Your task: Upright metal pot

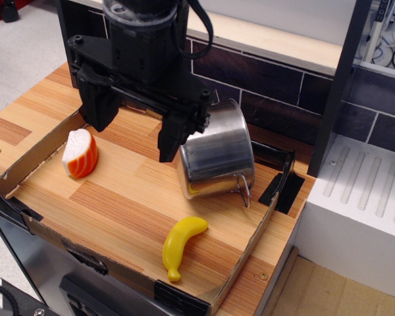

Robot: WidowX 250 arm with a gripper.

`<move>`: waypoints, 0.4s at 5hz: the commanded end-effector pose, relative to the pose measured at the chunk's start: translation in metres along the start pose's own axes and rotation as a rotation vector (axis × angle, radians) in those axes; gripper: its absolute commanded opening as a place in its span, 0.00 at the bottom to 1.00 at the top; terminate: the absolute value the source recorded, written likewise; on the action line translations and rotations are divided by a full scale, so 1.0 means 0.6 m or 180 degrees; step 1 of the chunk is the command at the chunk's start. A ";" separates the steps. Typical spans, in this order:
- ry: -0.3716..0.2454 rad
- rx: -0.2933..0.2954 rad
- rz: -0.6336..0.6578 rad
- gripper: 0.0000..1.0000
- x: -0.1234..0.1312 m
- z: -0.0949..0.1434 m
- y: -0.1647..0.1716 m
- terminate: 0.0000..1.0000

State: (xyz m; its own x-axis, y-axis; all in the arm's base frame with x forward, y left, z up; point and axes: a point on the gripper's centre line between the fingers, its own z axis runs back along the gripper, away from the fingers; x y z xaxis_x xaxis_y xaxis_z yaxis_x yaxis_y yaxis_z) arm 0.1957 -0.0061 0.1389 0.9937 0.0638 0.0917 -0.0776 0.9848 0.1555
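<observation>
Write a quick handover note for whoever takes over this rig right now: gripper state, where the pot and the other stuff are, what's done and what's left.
Gripper: open, holding nothing, hanging over the wooden tray, its right finger close beside the metal pot; contact cannot be told.
Metal pot: tilted, not upright, at the tray's back right, one wire handle toward the front.
Toy banana: flat on the tray in front of the pot, apart from it.
Orange-and-white salmon piece: at the tray's left.
Done: nothing visible. Left: grasp the pot and stand it upright.
</observation>
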 end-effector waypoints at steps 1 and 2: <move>0.0000 0.0000 0.0000 1.00 0.000 0.000 0.000 0.00; -0.0114 0.0044 -0.0001 1.00 0.025 0.024 -0.032 0.00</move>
State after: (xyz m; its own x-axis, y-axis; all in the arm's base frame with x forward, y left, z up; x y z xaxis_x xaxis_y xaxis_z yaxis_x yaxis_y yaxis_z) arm 0.2069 -0.0273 0.1437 0.9936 0.0644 0.0929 -0.0799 0.9813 0.1749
